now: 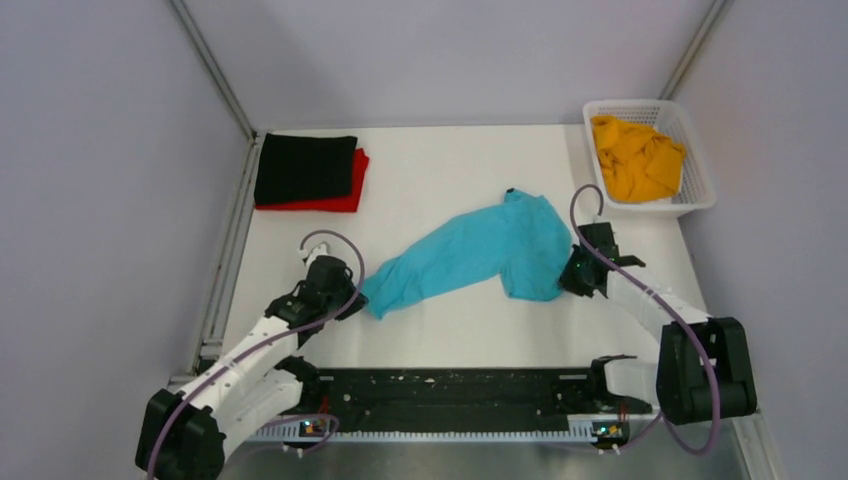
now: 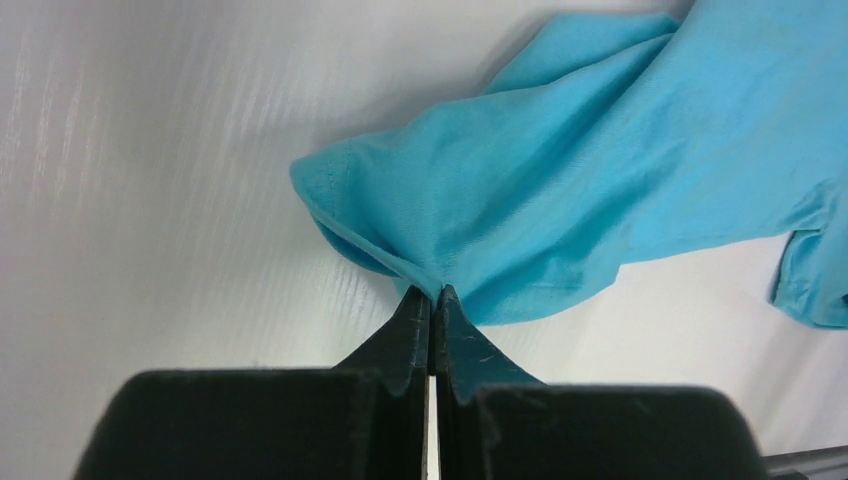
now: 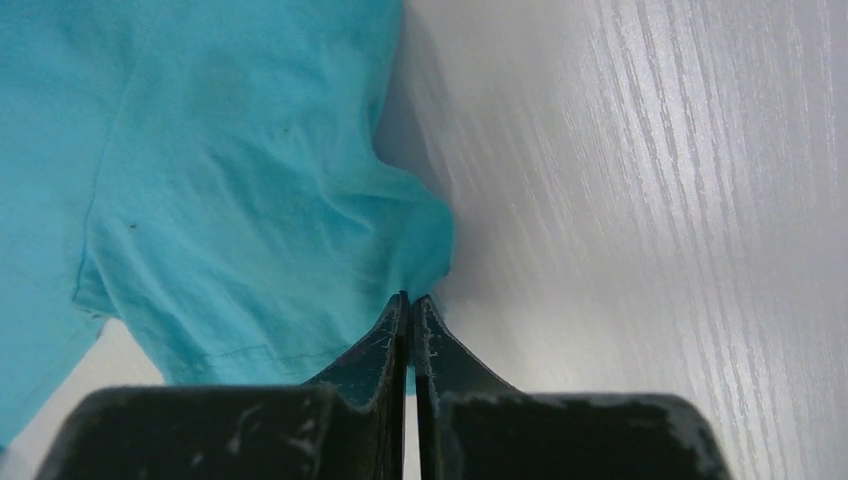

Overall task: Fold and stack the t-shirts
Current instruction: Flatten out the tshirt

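The turquoise t-shirt (image 1: 480, 255) lies stretched and bunched across the middle of the white table. My left gripper (image 1: 352, 300) is shut on its near-left end; the left wrist view shows the cloth (image 2: 560, 180) pinched at the tips (image 2: 432, 292). My right gripper (image 1: 572, 276) is shut on the shirt's right edge; the right wrist view shows the cloth (image 3: 230, 180) caught between the tips (image 3: 408, 298). The black t-shirt (image 1: 305, 165) lies folded on the folded red t-shirt (image 1: 340, 198) at the far left. The orange-yellow t-shirt (image 1: 635, 155) lies crumpled in the basket.
A white plastic mesh basket (image 1: 700, 185) stands at the far right corner. A black rail (image 1: 450, 395) runs along the near edge between the arm bases. Grey walls and metal posts close in the table on three sides.
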